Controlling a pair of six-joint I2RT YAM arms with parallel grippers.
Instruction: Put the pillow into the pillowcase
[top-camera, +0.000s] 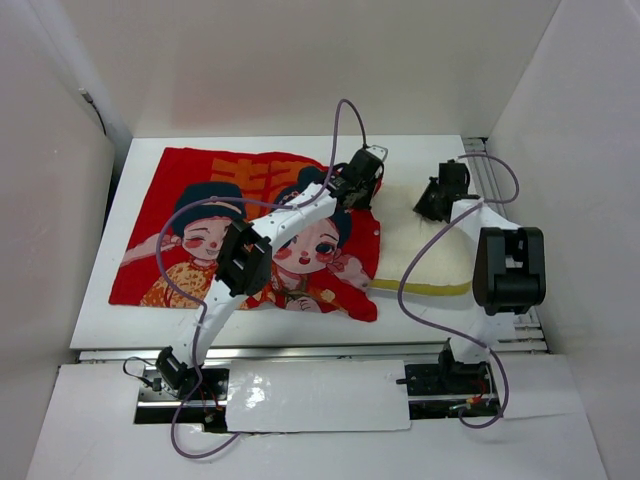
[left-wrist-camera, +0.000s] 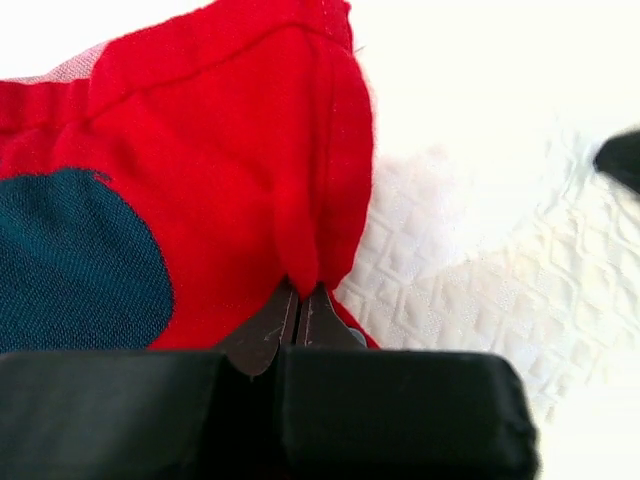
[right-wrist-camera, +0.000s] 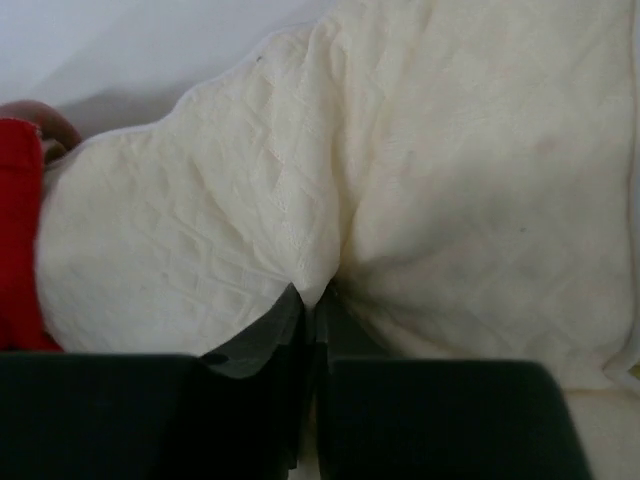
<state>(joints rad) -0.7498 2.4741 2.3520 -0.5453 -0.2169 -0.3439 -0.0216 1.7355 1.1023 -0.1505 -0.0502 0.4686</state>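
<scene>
Pillowcase, red with two cartoon figures, lies flat across the left of the white counter. Cream dimpled pillow lies just beside it on the right, touching its right edge. Left end effector is pinched tight on a fold of red fabric at that edge. The right end effector is pinched on a fold of the pillow.

Cloth on a smooth white worktop
The pillowcase is matt red woven cloth with a fine weave. The pillow is soft cream fabric, quilted in dimpled diamonds. The left tool and right tool look like matt dark plastic.
</scene>
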